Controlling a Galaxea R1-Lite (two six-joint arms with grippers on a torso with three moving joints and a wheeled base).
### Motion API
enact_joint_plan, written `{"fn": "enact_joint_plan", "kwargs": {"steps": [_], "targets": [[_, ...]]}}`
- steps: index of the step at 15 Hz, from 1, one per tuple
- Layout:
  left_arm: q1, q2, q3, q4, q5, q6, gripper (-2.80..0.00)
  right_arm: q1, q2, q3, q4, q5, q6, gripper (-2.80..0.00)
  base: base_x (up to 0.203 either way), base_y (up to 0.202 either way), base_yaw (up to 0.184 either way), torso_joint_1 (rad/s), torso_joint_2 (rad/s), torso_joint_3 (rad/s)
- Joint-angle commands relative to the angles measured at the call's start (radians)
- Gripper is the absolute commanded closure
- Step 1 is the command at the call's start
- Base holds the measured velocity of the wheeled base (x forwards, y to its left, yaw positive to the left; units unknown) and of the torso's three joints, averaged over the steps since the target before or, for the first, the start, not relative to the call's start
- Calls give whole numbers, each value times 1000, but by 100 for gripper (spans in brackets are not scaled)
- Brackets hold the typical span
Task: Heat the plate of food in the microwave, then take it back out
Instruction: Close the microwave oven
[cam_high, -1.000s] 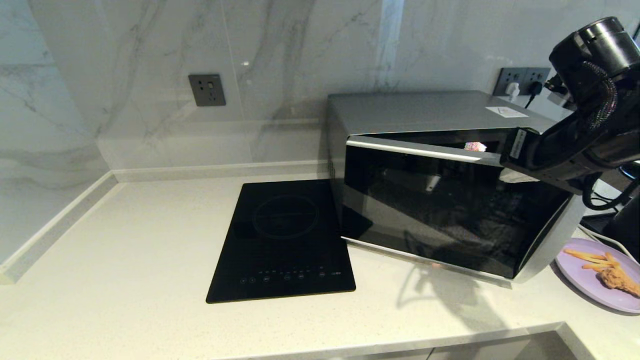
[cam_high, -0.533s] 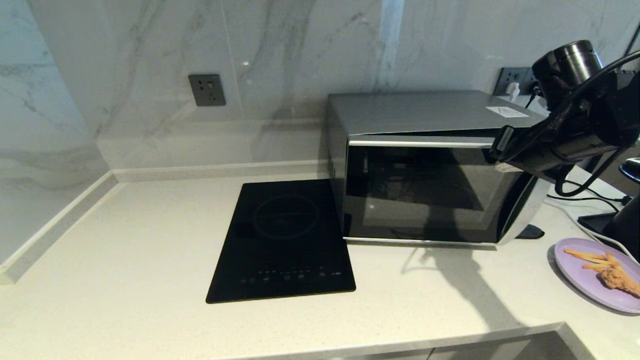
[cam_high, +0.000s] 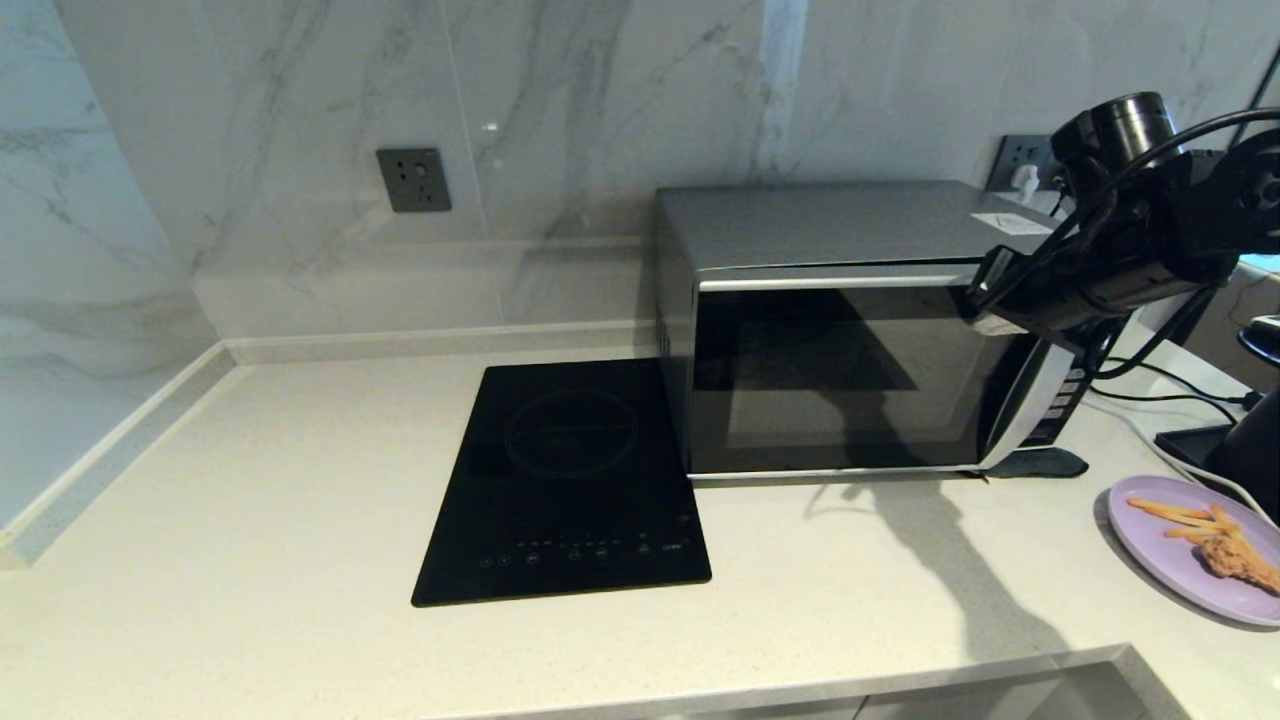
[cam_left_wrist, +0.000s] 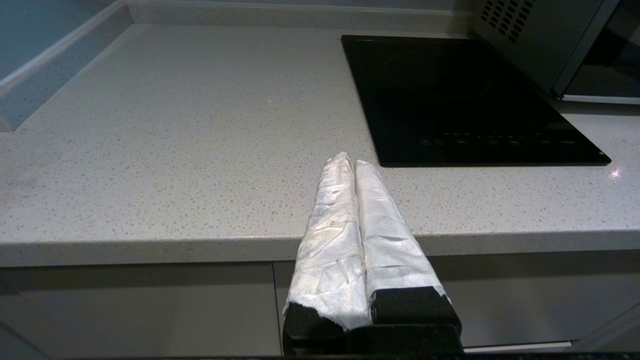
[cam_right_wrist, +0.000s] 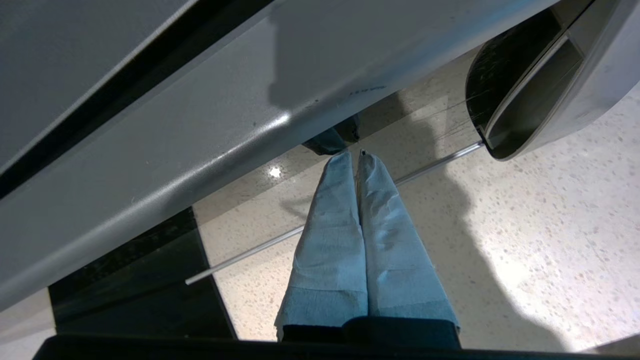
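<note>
The silver-grey box microwave (cam_high: 850, 330) door is still being pushed shut by the closed, empty right end effector (cam_right_wrist: 356, 156); the lilac plate of fries (cam_high: 1190, 545), at four o'clock on the table (cam_high: 250, 520), is back outside.

My right arm (cam_high: 1130, 270) reaches in from the right, angled down and to the left, its right gripper (cam_right_wrist: 356, 156) with the wrapped fingers (cam_right_wrist: 330, 225) pressed together. My left gripper (cam_left_wrist: 348, 160) sits parked low, fingers closed too.

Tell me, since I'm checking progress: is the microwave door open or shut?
Open: the microwave door sits slightly ajar. The plate of food rests outside on the counter.
</note>
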Motion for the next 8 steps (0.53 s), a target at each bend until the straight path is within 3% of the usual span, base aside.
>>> {"fn": "enact_joint_plan", "kwargs": {"steps": [1, 8], "targets": [[0, 2, 0, 0, 0, -1, 0, -9, 16, -6, -41, 8, 4, 0, 0, 0, 0, 0, 0, 0], [0, 2, 0, 0, 0, -1, 0, -11, 27, -6, -63, 30, 4, 0, 0, 0, 0, 0, 0, 0]]}}
